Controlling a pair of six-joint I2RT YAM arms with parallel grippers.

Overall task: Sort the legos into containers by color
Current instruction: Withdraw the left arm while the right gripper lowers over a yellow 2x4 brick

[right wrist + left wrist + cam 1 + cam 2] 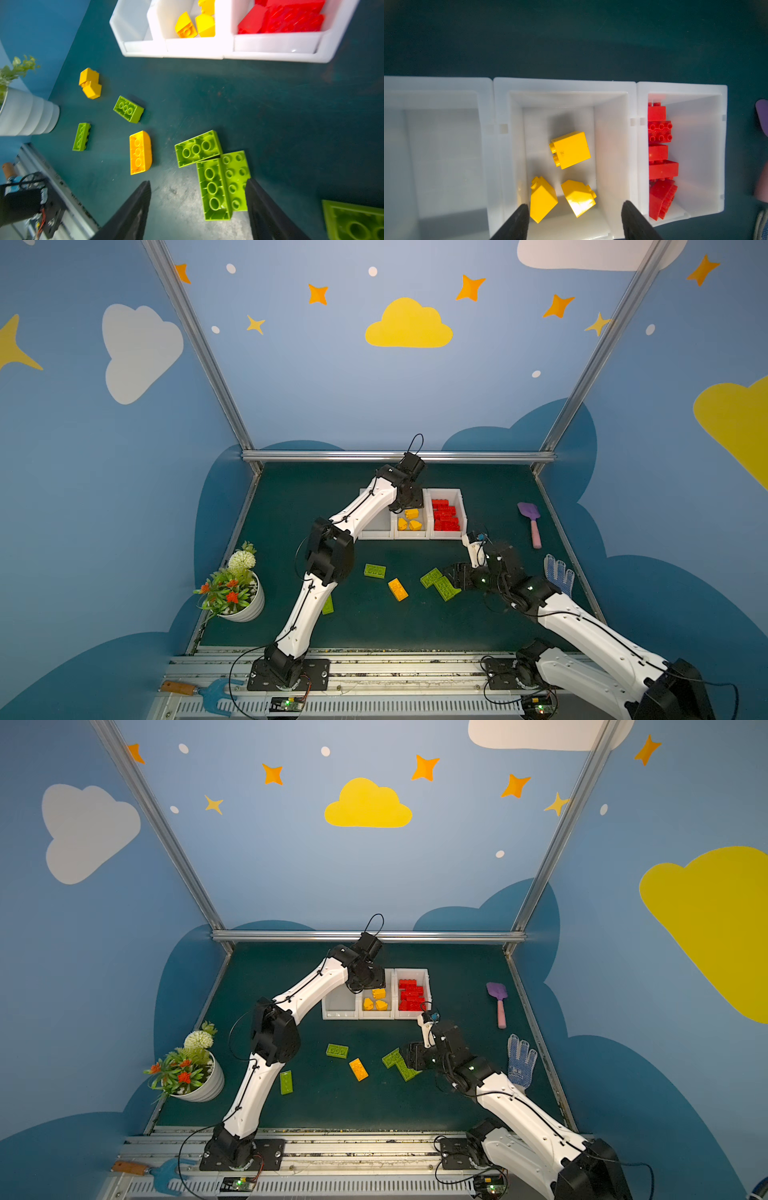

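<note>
Left gripper (575, 204) and right gripper (198, 181) both gape, empty.
Upturned lime-green plastic brick (213, 189), near right, looks light, rigid, slick; pinch its long sides.

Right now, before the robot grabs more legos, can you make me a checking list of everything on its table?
Surface: dark green mat.
Job's things: left bin looks empty; middle bin, three yellow bricks; right bin, red bricks; green bricks and loose yellow bricks on mat.
Clutter: potted plant, purple shovel, dotted glove, blue hand fork.
Grippers: left gripper open over middle bin; right gripper open over green bricks.
Cables: black loops on both arms.
Surroundings: blue cloud-and-star walls, metal frame.
</note>
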